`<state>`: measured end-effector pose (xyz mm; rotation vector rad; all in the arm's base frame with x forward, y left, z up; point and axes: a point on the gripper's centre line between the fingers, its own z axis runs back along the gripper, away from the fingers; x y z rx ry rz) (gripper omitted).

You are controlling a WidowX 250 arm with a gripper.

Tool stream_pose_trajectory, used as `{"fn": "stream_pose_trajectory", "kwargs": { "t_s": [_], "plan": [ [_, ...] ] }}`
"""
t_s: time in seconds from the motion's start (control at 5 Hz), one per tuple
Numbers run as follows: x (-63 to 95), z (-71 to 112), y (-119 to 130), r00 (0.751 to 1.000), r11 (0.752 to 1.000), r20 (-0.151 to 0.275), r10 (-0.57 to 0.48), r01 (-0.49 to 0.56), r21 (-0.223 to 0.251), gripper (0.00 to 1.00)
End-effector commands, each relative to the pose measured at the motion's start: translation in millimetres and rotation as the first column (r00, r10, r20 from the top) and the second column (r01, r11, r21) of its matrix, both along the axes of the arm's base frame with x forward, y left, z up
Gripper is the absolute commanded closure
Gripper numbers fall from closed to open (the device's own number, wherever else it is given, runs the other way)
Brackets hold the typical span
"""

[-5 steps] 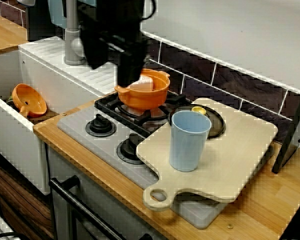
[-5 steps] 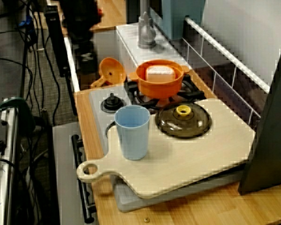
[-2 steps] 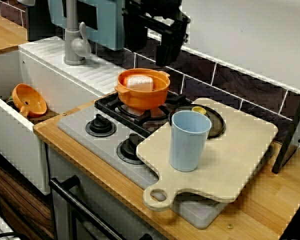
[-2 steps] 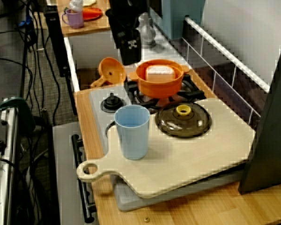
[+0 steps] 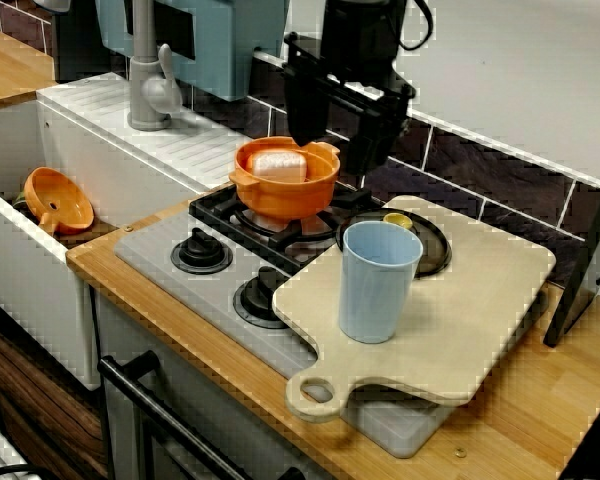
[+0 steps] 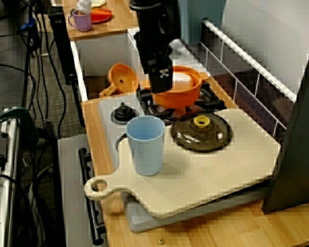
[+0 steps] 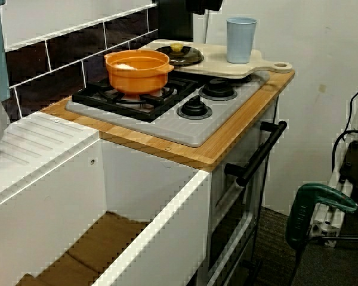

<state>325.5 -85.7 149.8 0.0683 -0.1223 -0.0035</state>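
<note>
A: Since the earlier frame the black two-fingered gripper [image 5: 337, 152] has swung in and come down; nothing else has shifted.

B: Jaws?

A: Spread wide, holding nothing. Off to one side of them stands the round orange plastic pot [image 5: 285, 190] on the black burner grate [image 5: 220, 205], with a pale block [image 5: 278, 165] lying inside. I cannot tell how much air is left between fingertips and rim.

B: How would that pot handle?

A: Light and stiff, I'd judge, with a glossy wall that could slip. The thin rim or one of its two small ears looks the best hold. The block seems loose and would slide if the pot tipped.

B: Which way does it point?

A: Upright, mouth up. Being round, its only long axis is the line through the ears. That line seems to run from the front of the grey hob [image 5: 155, 250] towards the tiled wall [image 5: 460, 165], and one ear shows just under the jaws in the view across the hob.

B: Around the jaws?

A: Lower and off to one side, a dark glass lid with a yellow knob [image 5: 398, 222] rests at the edge of a pale wooden board [image 5: 470, 300]. A light-blue cup [image 5: 378, 280] stands further out, well apart.
</note>
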Motion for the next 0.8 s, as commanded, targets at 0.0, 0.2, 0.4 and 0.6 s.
{"fn": "stream_pose_trajectory", "kwargs": {
  "t_s": [0.0,0.2,0.4,0.6],
  "plan": [
    [25.4,7.2,-13,0.998,1.0,0.065,0.008,-0.006,-0.03,0.0],
    [34.1,-0.4,-17,0.997,0.999,0.072,0.011,-0.007,-0.052,0.0],
    [38.6,-4.6,-24,0.996,0.998,0.088,-0.016,0.022,-0.061,0.0],
    [43.2,-12.3,-28,0.996,0.998,0.088,-0.026,0.031,-0.06,0.0]
  ]
}}
